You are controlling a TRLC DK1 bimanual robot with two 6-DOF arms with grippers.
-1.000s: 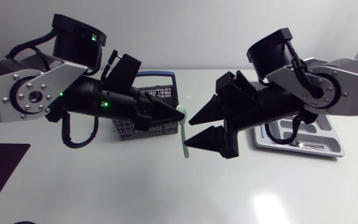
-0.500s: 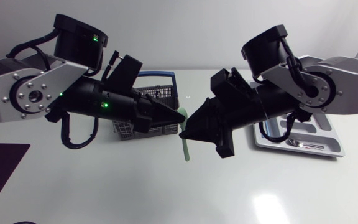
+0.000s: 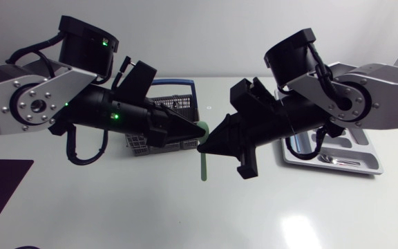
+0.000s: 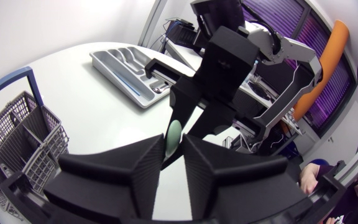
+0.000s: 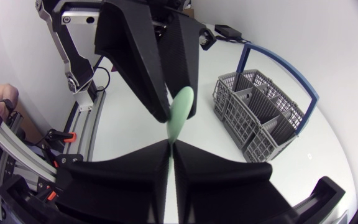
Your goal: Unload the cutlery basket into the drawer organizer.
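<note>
Hanging over the middle of the surface [image 3: 116,207], a pale green utensil [image 3: 204,166] is gripped by both hands at once. It is clamped near its rounded upper end by the left hand [image 3: 199,130], whose two fingers are closed on it from either side. Just below, it is pinched by the right hand [image 3: 204,146], whose fingers are drawn together on the narrow shaft with only a sliver of gap between them (seen most plainly in the right wrist view). The two hands are set tip to tip, the left arm being brought in from the left edge and the right arm from the right, and the lower length of the utensil is left dangling beneath them. The grey cutlery basket [image 3: 178,104], fitted with a blue handle, is stood upright on the surface behind the left hand and is partly hidden by it; what it holds cannot be made out. The grey drawer organizer [image 3: 368,164] is laid flat at the right, partly covered by the right arm, and a piece of metal cutlery [image 3: 337,160] is seen in its front compartment.
</note>
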